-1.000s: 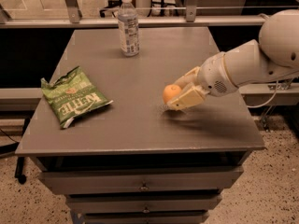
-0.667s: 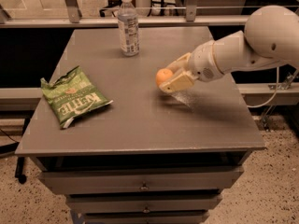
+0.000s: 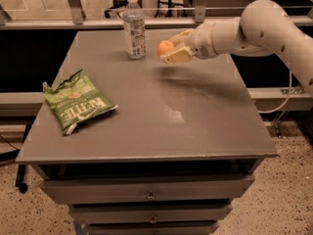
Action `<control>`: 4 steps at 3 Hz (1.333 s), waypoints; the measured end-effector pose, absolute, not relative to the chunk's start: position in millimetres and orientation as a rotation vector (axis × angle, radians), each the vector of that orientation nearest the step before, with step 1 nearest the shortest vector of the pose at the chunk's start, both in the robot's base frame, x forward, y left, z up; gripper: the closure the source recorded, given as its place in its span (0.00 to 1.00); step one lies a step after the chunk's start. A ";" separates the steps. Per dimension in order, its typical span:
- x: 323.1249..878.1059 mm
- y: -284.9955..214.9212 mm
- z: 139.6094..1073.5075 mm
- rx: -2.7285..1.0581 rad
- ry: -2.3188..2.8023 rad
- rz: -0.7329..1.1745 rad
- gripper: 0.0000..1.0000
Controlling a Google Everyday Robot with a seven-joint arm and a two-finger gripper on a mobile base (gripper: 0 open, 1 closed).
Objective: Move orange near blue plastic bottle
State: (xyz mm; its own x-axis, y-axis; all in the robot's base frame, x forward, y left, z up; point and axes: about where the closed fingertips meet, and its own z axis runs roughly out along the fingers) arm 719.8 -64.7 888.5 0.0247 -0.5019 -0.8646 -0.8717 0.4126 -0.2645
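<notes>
Orange in claw, close to bottle.
Claw (image 3: pixel 171 50) is closed around the orange (image 3: pixel 166 47), raised above the far part of the desk (image 3: pixel 195 121). Bottle (image 3: pixel 134 28) stands upright just beside, on the side away from the arm, not touching. Likely next: lower, release.

Reads "KETTLE" in white capitals on the crinkled green foil chip bag (image 3: pixel 78 106). Cannot make out the pale label of the clear blue plastic bottle (image 3: pixel 134 28). Beside that bottle, cream-coloured gripper (image 3: pixel 172 51) clasping the small round orange (image 3: pixel 165 47).
</notes>
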 end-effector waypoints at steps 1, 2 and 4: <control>750.4 -56.4 886.7 -1.195 1.608 0.441 1.00; 764.0 -48.3 879.4 -1.177 1.611 0.462 1.00; 772.9 -25.0 865.5 -1.200 1.621 0.543 0.84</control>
